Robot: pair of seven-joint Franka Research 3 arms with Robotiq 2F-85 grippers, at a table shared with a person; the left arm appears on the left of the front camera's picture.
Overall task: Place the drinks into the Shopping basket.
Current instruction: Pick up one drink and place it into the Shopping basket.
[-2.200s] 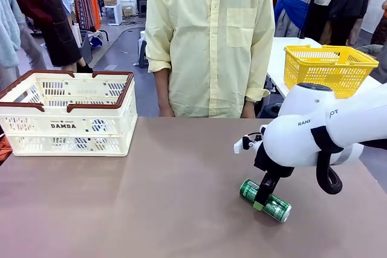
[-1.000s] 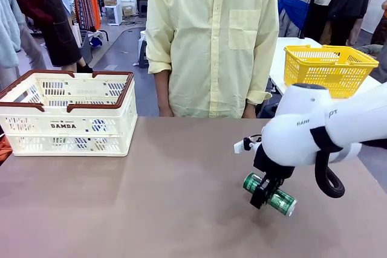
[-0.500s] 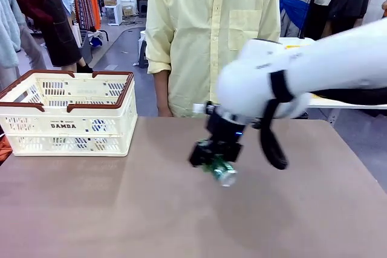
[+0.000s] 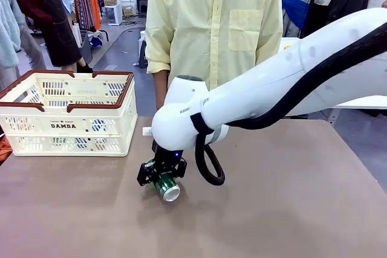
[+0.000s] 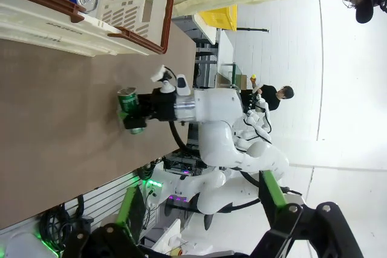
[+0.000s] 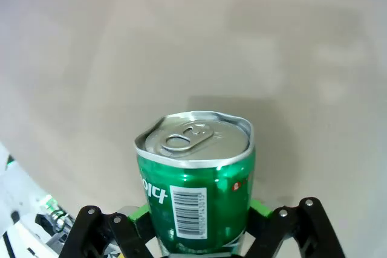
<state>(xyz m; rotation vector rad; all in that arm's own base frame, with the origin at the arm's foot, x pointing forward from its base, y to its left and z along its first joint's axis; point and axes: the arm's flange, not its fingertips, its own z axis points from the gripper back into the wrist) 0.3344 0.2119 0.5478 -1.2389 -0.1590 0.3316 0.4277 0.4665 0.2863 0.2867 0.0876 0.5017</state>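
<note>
Green can (image 4: pixel 164 183) with silver end and white barcode patch; cream-white slotted basket (image 4: pixel 66 126) with dark red-brown rim; brown counter (image 4: pixel 272 209); pale yellow shirt (image 4: pixel 211 34); black right tool (image 4: pixel 161 176) with green pads.

Brown table (image 4: pixel 290 209) — cream slotted Shopping basket (image 4: pixel 66 122) at its far-left corner
</note>
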